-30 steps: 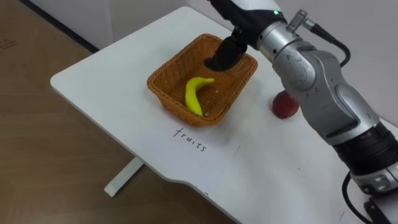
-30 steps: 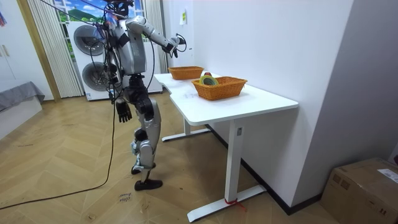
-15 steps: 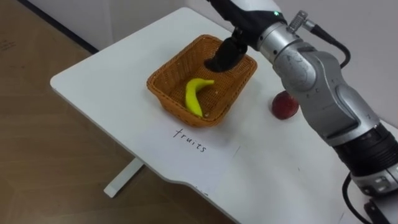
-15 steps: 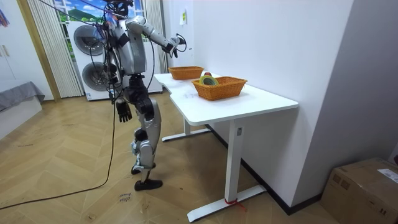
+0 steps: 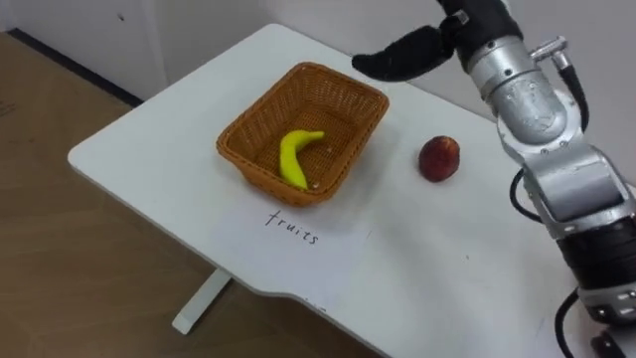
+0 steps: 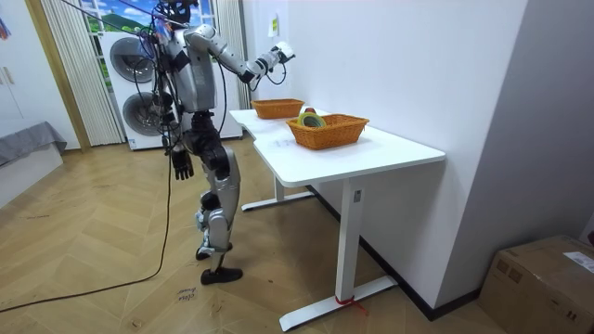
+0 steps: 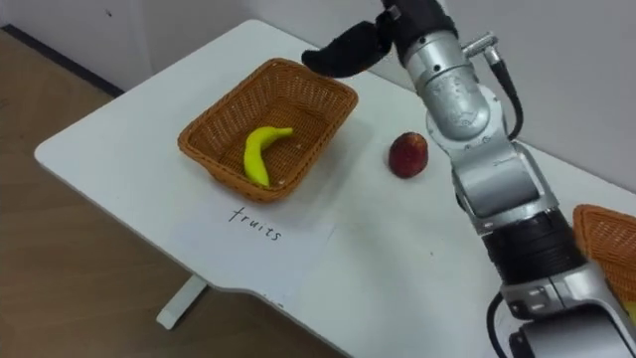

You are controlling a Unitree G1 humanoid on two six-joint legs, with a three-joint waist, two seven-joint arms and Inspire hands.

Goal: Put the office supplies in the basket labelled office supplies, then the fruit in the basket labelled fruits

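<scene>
One banana lies inside the fruit basket. The handwritten paper label just in front of the basket marks this as the right place for it. One apple sits on the white surface just to the basket's right, not yet sorted. Your right robot hand hovers above the basket's far rim, fingers stretched flat and empty. It looks high enough to clear the wicker wall and swing toward the apple. Your left robot hand hangs slack at the robot's side, well away from the basket and idle. A second basket shows well to the fruit basket's right, likely meant for the office supplies.
</scene>
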